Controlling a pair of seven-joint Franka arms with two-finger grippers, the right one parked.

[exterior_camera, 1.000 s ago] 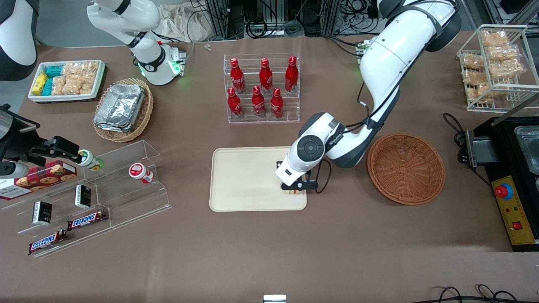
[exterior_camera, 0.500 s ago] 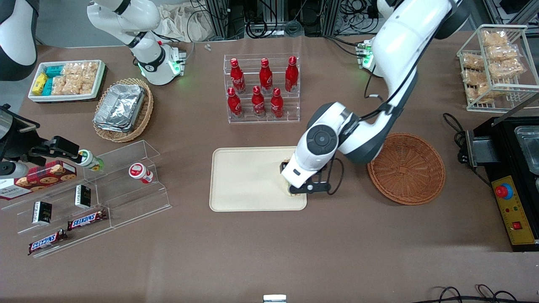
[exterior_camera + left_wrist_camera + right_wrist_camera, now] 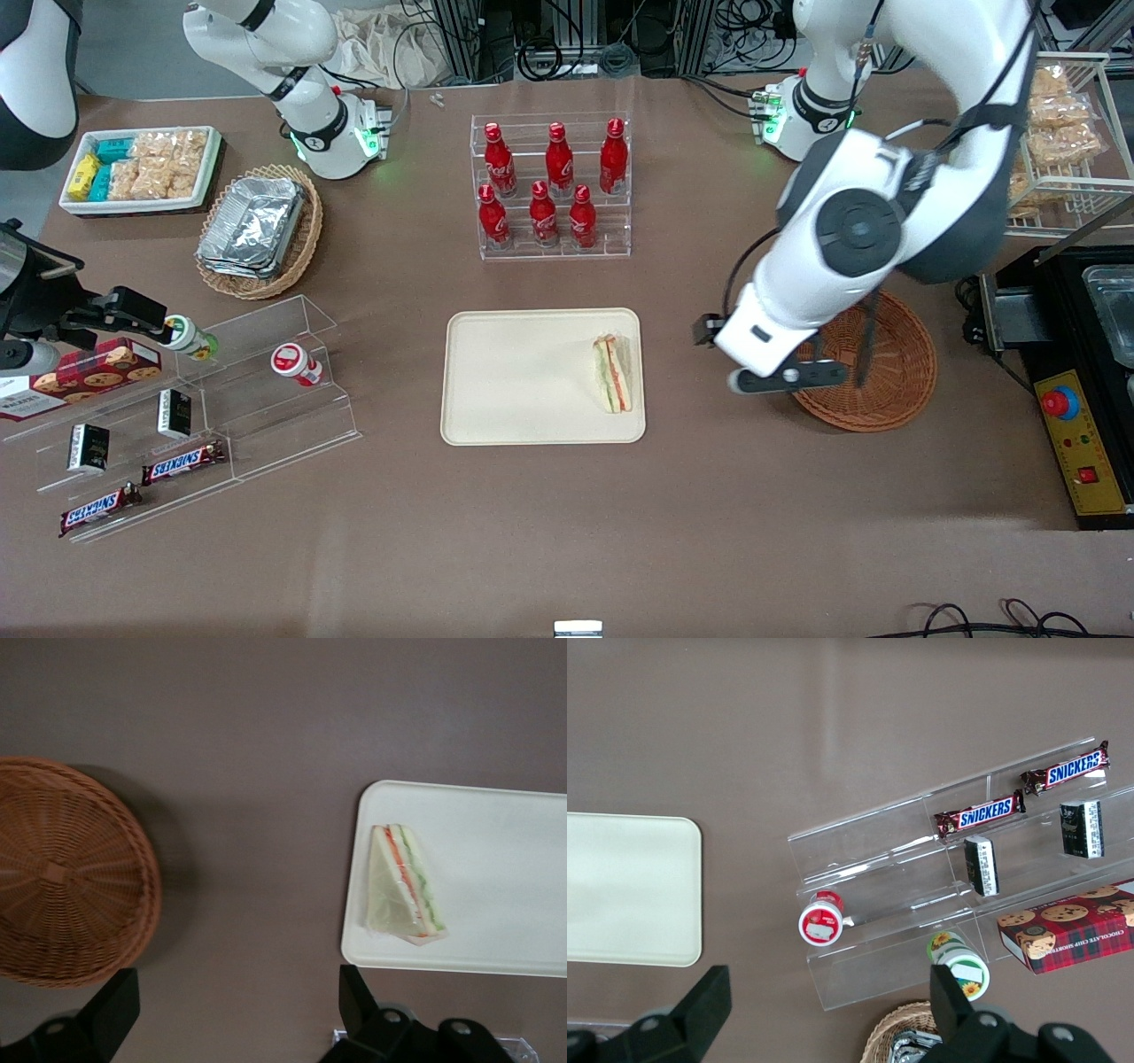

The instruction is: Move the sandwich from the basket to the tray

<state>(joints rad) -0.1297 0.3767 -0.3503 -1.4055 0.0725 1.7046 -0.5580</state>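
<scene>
The sandwich point(image 3: 613, 372) point(image 3: 403, 881), a wrapped wedge with green and orange-red layers, lies on the cream tray point(image 3: 514, 372) point(image 3: 505, 868) point(image 3: 620, 886), close to the tray's edge nearest the basket. The reddish-brown wicker basket point(image 3: 886, 390) point(image 3: 62, 877) holds nothing that I can see. My left gripper point(image 3: 753, 350) point(image 3: 235, 1005) hangs high over the bare table between tray and basket. It is open, with only tabletop between its black fingers point(image 3: 354, 992). The arm covers part of the basket in the front view.
A clear rack of red bottles point(image 3: 554, 186) stands farther from the front camera than the tray. A tiered acrylic shelf point(image 3: 221, 390) of snacks and a tan basket of foil containers point(image 3: 259, 229) lie toward the parked arm's end. A wire snack rack point(image 3: 1045, 133) and a black box point(image 3: 1072, 425) lie toward the working arm's.
The gripper let go of the sandwich, rose and swung off the tray toward the basket. The sandwich now lies uncovered on the tray.
</scene>
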